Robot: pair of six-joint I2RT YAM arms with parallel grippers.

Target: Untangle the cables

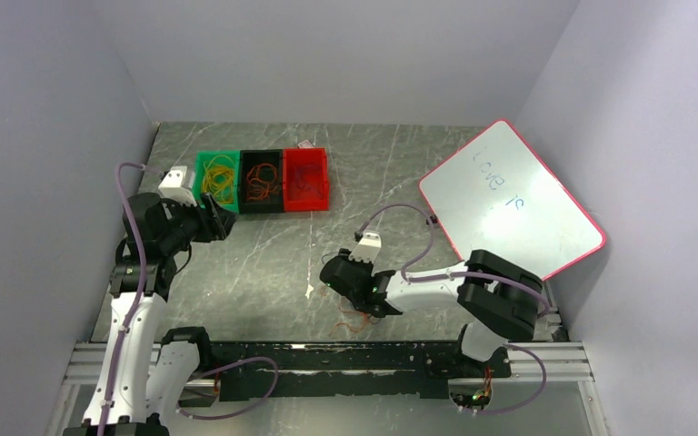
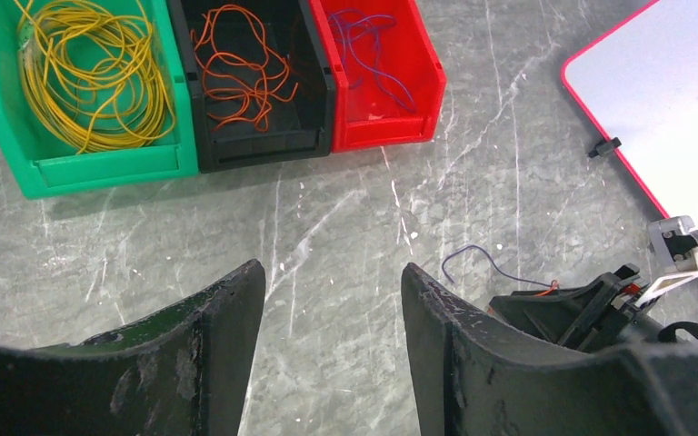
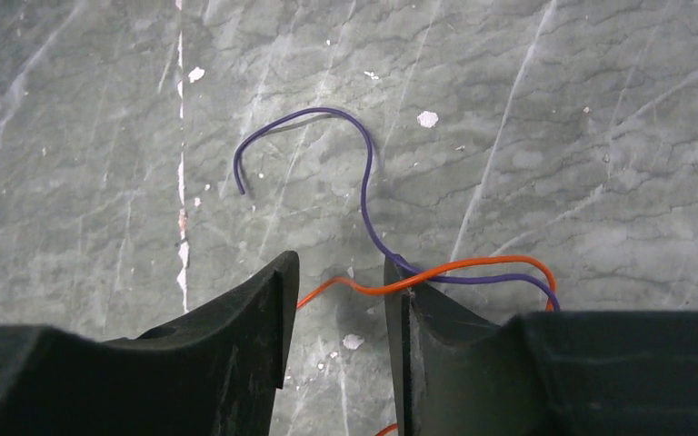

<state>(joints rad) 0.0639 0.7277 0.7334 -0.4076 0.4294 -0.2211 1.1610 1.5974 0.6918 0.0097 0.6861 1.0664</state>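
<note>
Right gripper [image 3: 338, 272] is held low over the counter [image 3: 73, 109] with its jaws parted. An orange cable [image 3: 473, 266] is stretched across the gap and a purple cable [image 3: 363, 173] is curled away past the right-hand finger; neither is pinched between them. A small orange tangle [image 1: 354, 322] can be seen just near of it. Far left, the left gripper [image 2: 332, 272] is held released and empty near three bins: yellow cables [image 2: 91, 73] are gathered in the green bin [image 2: 100, 168], orange cables [image 2: 236, 64] in the black bin [image 2: 254, 150], purple cables [image 2: 373, 54] in the red bin [image 2: 382, 132].
</note>
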